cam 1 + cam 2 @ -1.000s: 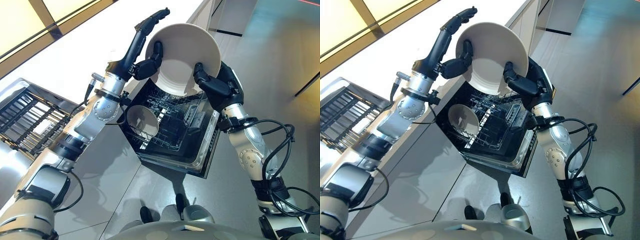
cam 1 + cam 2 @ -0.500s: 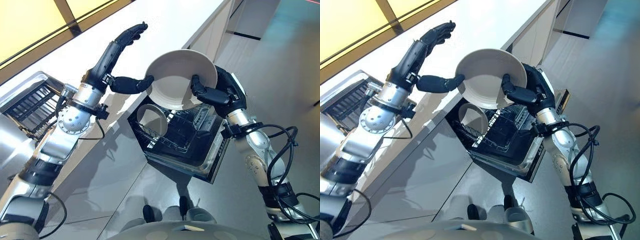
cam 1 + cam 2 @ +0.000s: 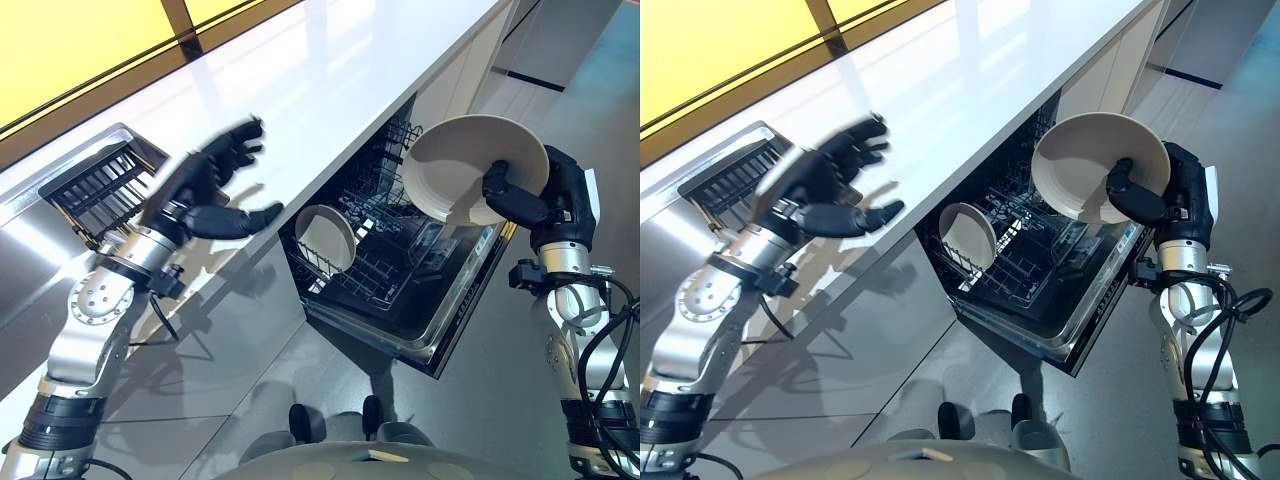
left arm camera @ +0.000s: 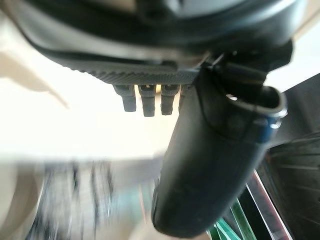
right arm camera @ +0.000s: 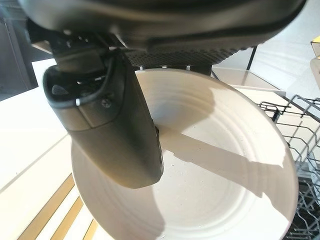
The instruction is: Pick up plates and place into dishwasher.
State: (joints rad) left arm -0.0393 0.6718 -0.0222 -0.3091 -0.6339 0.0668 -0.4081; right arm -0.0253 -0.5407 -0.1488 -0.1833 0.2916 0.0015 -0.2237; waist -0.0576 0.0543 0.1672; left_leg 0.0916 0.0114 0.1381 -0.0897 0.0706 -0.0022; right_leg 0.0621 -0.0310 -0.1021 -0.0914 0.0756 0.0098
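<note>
One white plate pinched at rim by right hand, above dishwasher rack. Rigid, glazed, likely slippery, breakable. Left hand spread wide, empty.

We see a cream round plate with faint concentric rings, tilted on edge, its rim pinched between the thumb and fingers of the right hand. To the left of those fingers, a second cream plate stands upright in the rack of the open dishwasher.
</note>
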